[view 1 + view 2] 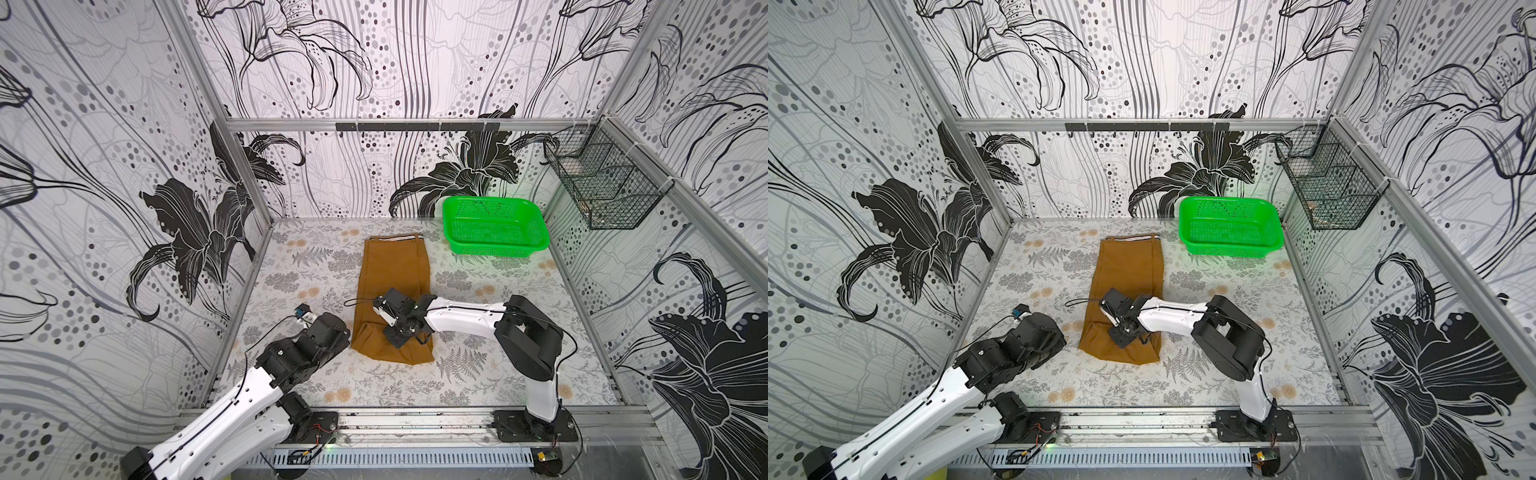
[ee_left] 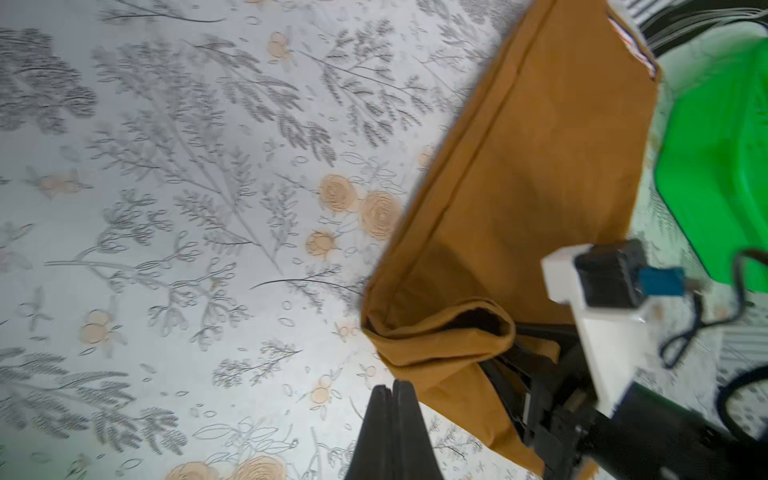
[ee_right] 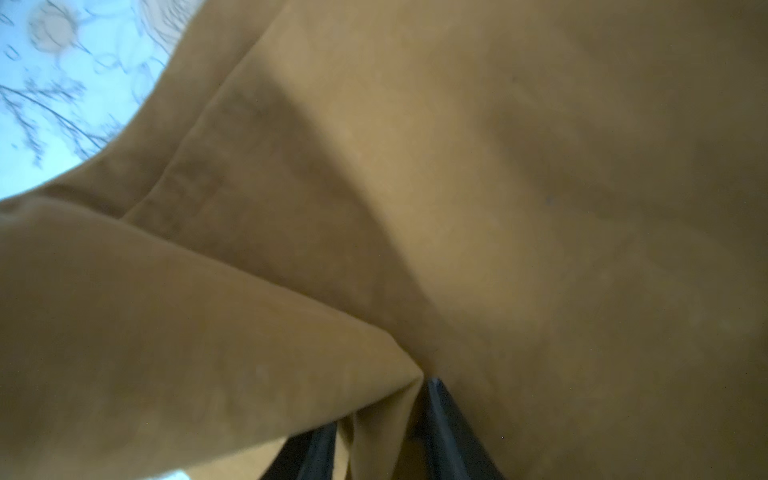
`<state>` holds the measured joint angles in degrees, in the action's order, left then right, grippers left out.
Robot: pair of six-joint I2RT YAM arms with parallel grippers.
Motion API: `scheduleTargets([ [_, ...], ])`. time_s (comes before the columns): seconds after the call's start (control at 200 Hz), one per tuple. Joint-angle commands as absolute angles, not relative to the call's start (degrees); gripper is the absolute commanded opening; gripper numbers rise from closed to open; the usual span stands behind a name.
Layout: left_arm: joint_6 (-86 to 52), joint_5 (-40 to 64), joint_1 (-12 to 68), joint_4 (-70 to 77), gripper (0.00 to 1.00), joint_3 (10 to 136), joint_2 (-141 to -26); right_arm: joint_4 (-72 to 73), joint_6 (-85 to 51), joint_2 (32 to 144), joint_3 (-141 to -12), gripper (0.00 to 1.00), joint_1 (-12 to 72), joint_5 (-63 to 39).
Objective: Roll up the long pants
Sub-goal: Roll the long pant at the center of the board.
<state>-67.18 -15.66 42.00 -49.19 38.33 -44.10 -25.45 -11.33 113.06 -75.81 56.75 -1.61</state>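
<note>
Over to the table (image 1: 374,386) now, and right down its middle, the long pants (image 1: 395,270): folded lengthwise into one narrow mustard strip and laid flat. Pale striped waistband toward the far edge, leg ends toward the near edge, with the same lie in both top views. Not rolled yet, just a small loose curl of cloth turned up at the strip's near left corner, plain to see in the left wrist view.

On to the right gripper (image 3: 382,407), reaching in from the right side and planted on the near end of the strip, pointing down. Jaws parted, with a ridge of brown cloth running in between the fingers (image 3: 449,428), loose rather than pinched flat. Nothing lifted off the table.

And the left gripper (image 2: 392,386): off the cloth, hanging over bare table just beside that near left corner of the strip. Fingers pressed tight together, nothing between them.

Further back, a green basket (image 1: 498,248) in the far right corner of the table, near the waistband but apart from it. Up on the right wall, a black wire basket (image 1: 602,187), above the table's right edge.
</note>
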Motion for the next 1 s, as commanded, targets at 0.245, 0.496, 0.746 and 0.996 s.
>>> scheduleTargets([
  [0.245, -57.6, -12.9, 48.0, -36.9, 0.0, 46.3, -66.1, -27.9, -12.8, 116.7, -78.3, 0.41, 56.6, -4.6],
  [0.496, -58.6, -13.8, 47.9, -36.1, 0.01, 46.7, -75.2, -28.0, -13.4, 116.8, -78.6, 0.41, 56.4, -4.7],
  [0.746, -62.5, -21.2, 48.0, -31.6, 0.0, 41.1, -80.1, -28.5, -13.8, 115.6, -78.5, 0.46, 56.4, -5.3],
  [0.996, -70.0, -26.9, 48.0, -31.9, 0.0, 36.2, -82.9, -28.1, -15.2, 113.5, -77.7, 0.53, 55.9, -7.6],
])
